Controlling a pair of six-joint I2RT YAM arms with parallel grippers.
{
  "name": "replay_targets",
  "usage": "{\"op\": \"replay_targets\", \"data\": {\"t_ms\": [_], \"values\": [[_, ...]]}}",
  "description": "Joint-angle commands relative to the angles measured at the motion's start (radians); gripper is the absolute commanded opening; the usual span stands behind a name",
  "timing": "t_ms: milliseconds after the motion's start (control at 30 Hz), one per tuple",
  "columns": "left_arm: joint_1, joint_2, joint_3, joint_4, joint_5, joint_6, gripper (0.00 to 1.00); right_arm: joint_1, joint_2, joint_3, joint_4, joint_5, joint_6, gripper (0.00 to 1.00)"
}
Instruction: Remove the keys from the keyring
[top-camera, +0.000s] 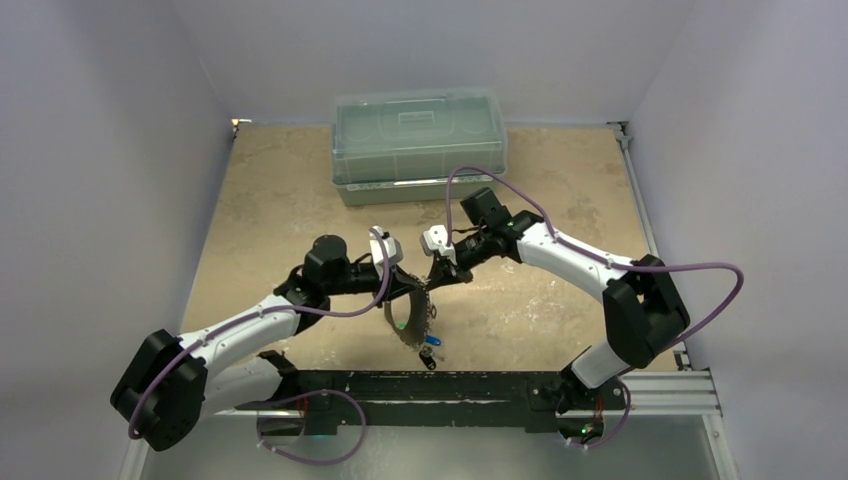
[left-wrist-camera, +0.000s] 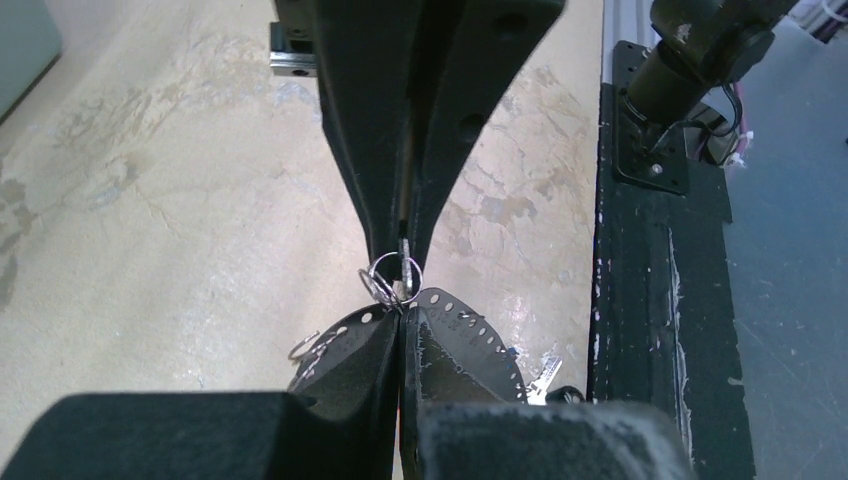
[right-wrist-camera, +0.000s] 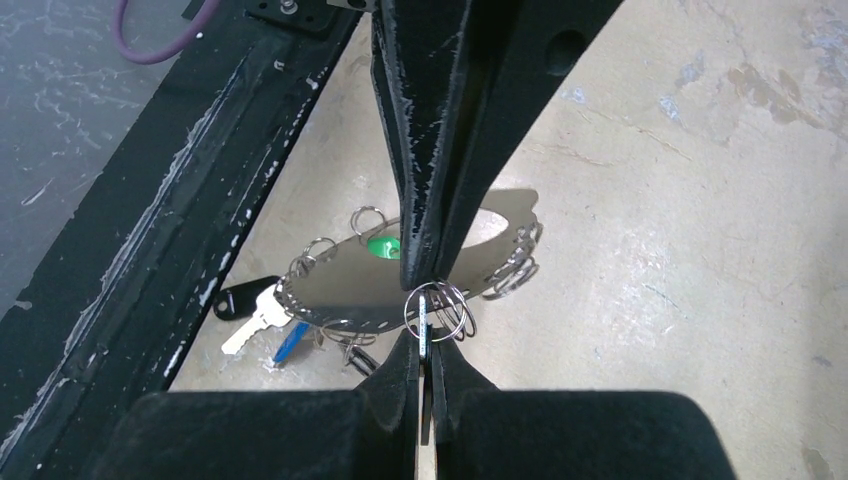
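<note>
The keyring (top-camera: 410, 318) shows as a grey oval metal piece with holes round its rim, held off the table between both arms. My left gripper (top-camera: 408, 300) is shut on its rim (left-wrist-camera: 470, 335), jaws pressed together (left-wrist-camera: 403, 312). Small split rings (left-wrist-camera: 392, 278) hang from the holes. My right gripper (top-camera: 432, 283) is shut (right-wrist-camera: 428, 340) on a thin silver key (right-wrist-camera: 423, 315), seen edge-on, hanging in one split ring. More keys hang below: a silver one (right-wrist-camera: 255, 320), a blue-headed one (right-wrist-camera: 290, 340), a black tag (right-wrist-camera: 238, 297) and a green head (right-wrist-camera: 383, 247).
A clear lidded plastic box (top-camera: 420, 145) stands at the back of the table. The black base rail (top-camera: 450, 385) runs along the near edge, close under the hanging keys; it also shows in the right wrist view (right-wrist-camera: 150, 230).
</note>
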Motion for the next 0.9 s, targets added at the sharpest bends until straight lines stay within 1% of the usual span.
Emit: {"op": "replay_targets", "data": {"t_ms": [0, 67, 233, 533, 600, 633, 767, 867], "values": [[-0.024, -0.035, 0.014, 0.099, 0.085, 0.121, 0.00, 0.012, -0.020, 0.044, 0.008, -0.015, -0.014, 0.00], [-0.032, -0.038, 0.022, 0.080, 0.094, 0.158, 0.00, 0.013, -0.018, 0.049, 0.002, -0.015, -0.019, 0.00], [-0.039, -0.017, 0.045, 0.077, 0.103, 0.171, 0.00, 0.023, -0.009, 0.062, -0.011, -0.012, -0.034, 0.00], [-0.040, -0.012, 0.029, 0.082, 0.058, 0.196, 0.00, 0.027, -0.005, 0.071, -0.036, -0.021, -0.047, 0.00], [-0.040, -0.020, 0.019, 0.088, 0.048, 0.208, 0.09, 0.027, -0.003, 0.071, -0.039, -0.023, -0.048, 0.00], [-0.040, -0.025, 0.012, 0.098, 0.043, 0.211, 0.11, 0.026, -0.003, 0.071, -0.038, -0.023, -0.049, 0.00], [-0.040, -0.045, -0.026, 0.140, 0.039, 0.235, 0.15, 0.026, -0.003, 0.071, -0.037, -0.031, -0.045, 0.00], [-0.042, -0.053, -0.054, 0.178, 0.022, 0.258, 0.15, 0.026, -0.002, 0.069, -0.034, -0.035, -0.040, 0.00]]}}
